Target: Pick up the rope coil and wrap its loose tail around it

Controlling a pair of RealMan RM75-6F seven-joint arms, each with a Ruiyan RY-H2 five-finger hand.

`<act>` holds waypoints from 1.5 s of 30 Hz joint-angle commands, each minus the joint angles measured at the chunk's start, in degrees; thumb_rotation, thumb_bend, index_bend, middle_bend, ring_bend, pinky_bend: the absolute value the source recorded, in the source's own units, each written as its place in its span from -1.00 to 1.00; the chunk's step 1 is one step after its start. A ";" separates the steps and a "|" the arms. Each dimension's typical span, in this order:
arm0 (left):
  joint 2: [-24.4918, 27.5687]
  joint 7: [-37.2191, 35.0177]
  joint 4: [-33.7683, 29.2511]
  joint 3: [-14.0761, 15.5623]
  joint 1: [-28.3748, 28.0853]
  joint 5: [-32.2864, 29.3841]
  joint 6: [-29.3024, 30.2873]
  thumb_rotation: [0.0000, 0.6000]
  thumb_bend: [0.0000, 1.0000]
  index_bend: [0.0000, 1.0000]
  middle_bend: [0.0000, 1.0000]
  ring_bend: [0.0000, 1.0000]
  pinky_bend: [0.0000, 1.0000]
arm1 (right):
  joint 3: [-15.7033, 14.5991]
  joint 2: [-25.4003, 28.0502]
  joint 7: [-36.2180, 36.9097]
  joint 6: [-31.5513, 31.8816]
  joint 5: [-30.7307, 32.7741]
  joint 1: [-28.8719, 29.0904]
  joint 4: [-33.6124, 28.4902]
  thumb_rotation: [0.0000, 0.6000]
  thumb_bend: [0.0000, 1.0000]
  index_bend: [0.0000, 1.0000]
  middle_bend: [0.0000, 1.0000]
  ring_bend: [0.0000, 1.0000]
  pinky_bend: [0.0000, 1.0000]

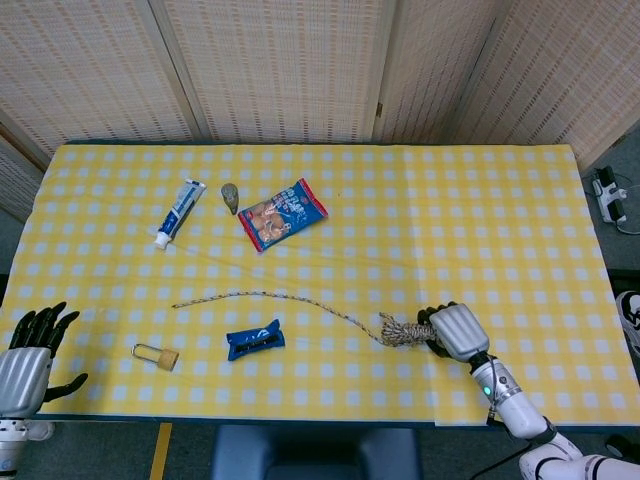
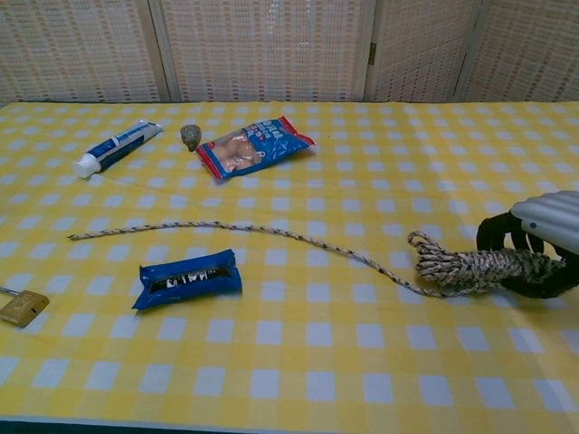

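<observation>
Chest view shows the rope coil (image 2: 475, 268) near the bench's (image 1: 520, 230) front right, the right hand (image 2: 541, 244) with its dark fingers (image 2: 496, 231) clenched around its far end. It looks light, soft and floppy, likely to sag or shed loops, so a grip across the bundle's middle suits best. Its loose tail (image 1: 265, 295) trails leftward past a blue packet (image 1: 254, 339). Off the front left corner, the left hand (image 1: 28, 362) hangs spread, holding nothing.

One rope coil (image 1: 402, 332), toothpaste tube (image 1: 180, 211), padlock (image 1: 155, 355), two snack packets (image 1: 283, 213).
</observation>
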 commanded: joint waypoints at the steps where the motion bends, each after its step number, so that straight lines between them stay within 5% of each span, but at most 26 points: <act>1: -0.03 -0.05 0.23 -0.42 -0.85 0.93 -0.04 1.00 -0.65 -0.65 -0.85 -0.84 -1.00 | 0.56 0.92 1.93 1.28 -0.83 0.03 -0.66 1.00 0.16 0.24 0.10 0.12 0.02; 14: -1.10 -10.70 2.33 -4.81 -14.19 2.70 -13.09 1.00 -0.60 -0.37 -0.62 -0.59 -0.82 | 4.35 6.97 0.72 2.75 -0.17 2.03 -7.28 1.00 0.19 0.28 0.13 0.15 0.05; 24: -7.77 -4.97 7.61 -7.75 -23.24 -4.64 -25.84 1.00 -0.54 -0.13 -0.56 -0.54 -0.80 | 6.74 6.48 -4.84 2.91 4.93 2.83 -10.23 1.00 0.19 0.28 0.13 0.15 0.05; 45: -19.57 0.44 16.93 -7.44 -28.02 -13.31 -32.08 1.00 -0.34 -0.06 -0.56 -0.59 -0.94 | 7.67 6.42 -9.25 2.63 9.19 4.43 -12.81 1.00 0.19 0.28 0.13 0.15 0.05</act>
